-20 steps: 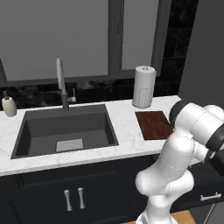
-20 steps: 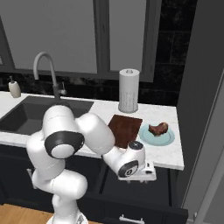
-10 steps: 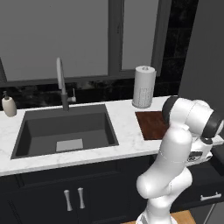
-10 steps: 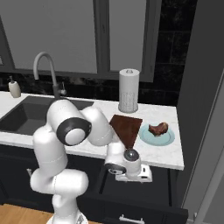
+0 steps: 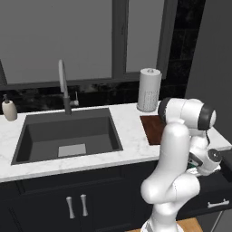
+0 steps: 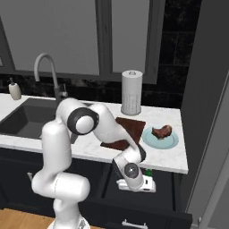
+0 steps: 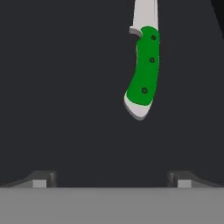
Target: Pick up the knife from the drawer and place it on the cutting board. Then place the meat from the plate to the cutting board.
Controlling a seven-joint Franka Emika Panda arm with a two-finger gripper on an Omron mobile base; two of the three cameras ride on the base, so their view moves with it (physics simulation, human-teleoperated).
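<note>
The knife [image 7: 143, 72] has a bright green handle and a pale blade. It lies flat on the dark floor of the open drawer [image 6: 154, 199], ahead of my fingertips [image 7: 181, 179] and a little to the right. A bit of its green also shows beside the hand in the right base view, knife [image 6: 147, 172]. My gripper [image 6: 137, 188] points down into the drawer, open and empty, gripper [image 7: 111, 179]. On the counter lies the reddish-brown cutting board [image 6: 126, 132], cutting board [image 5: 152, 129]. To its right, the meat [image 6: 162, 131] rests on the pale blue plate [image 6: 152, 139].
A paper-towel roll [image 6: 131, 92] stands behind the board. The sink [image 5: 68, 136] with its faucet [image 5: 63, 88] lies to the left, a soap bottle [image 5: 8, 108] beyond it. A dark tall wall panel [image 6: 205, 112] borders the counter on the right. The drawer's silver handle [image 5: 217, 204] juts forward.
The arm has folded and the hand has sunk a little lower into the open drawer. The jaws have stayed open and nothing has been picked up.
</note>
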